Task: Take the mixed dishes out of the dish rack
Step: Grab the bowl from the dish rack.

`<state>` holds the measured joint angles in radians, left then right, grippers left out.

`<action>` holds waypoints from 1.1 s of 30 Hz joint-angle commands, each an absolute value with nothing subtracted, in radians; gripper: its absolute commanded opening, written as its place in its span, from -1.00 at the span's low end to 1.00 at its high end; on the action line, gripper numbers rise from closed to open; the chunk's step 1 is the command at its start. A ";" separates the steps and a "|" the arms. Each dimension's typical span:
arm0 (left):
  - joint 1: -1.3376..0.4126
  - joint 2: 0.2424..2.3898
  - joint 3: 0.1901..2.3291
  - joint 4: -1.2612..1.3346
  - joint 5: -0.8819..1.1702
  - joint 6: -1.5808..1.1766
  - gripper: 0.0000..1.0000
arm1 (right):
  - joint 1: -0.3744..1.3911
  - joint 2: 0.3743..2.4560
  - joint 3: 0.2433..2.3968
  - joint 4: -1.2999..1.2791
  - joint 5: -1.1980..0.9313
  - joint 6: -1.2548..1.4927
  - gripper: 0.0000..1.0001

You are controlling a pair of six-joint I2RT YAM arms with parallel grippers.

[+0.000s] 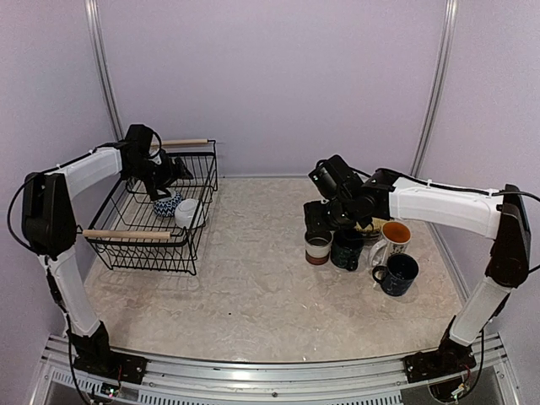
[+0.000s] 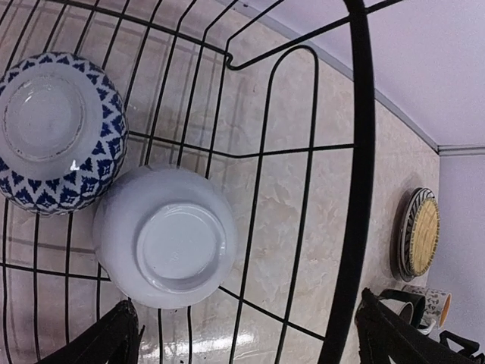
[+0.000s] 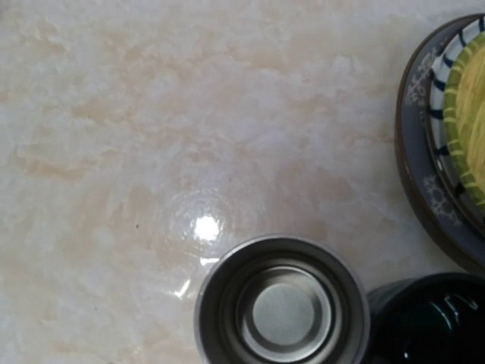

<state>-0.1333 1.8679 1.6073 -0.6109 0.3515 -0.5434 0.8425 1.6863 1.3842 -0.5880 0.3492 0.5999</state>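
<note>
Dish rack (image 1: 143, 253) with two bowls (image 2: 167, 235), four mugs (image 1: 396, 274) outside, left fingers (image 2: 106, 337) spread, right fingers (image 1: 316, 221) state unclear

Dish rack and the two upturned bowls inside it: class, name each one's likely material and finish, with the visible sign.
Dish rack: probably metal wire coated black; thin, rigid rods.
White bowl: likely glazed ceramic; glossy, with a foot ring.
Blue-patterned bowl: likely glazed ceramic too; a glint by its foot ring.

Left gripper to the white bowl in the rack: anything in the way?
Nothing covers the white bowl. But the rack rim wire runs between the left gripper's open jaws, and a blue patterned bowl sits close beside the white one.
</note>
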 commanded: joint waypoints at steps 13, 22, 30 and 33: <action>-0.035 2.020 1.730 -0.783 0.293 -0.414 0.97 | 0.851 1.548 1.251 -0.478 0.343 0.601 0.40; -0.028 2.059 1.847 -0.843 0.185 -0.358 0.98 | 0.851 1.450 1.186 -0.449 0.403 0.521 0.51; -0.067 2.266 2.167 -1.015 0.066 -0.279 0.98 | 0.849 1.353 1.059 -0.348 0.408 0.510 0.58; -0.079 2.332 2.291 -1.072 0.031 -0.256 0.98 | 0.847 1.321 1.013 -0.323 0.403 0.515 0.61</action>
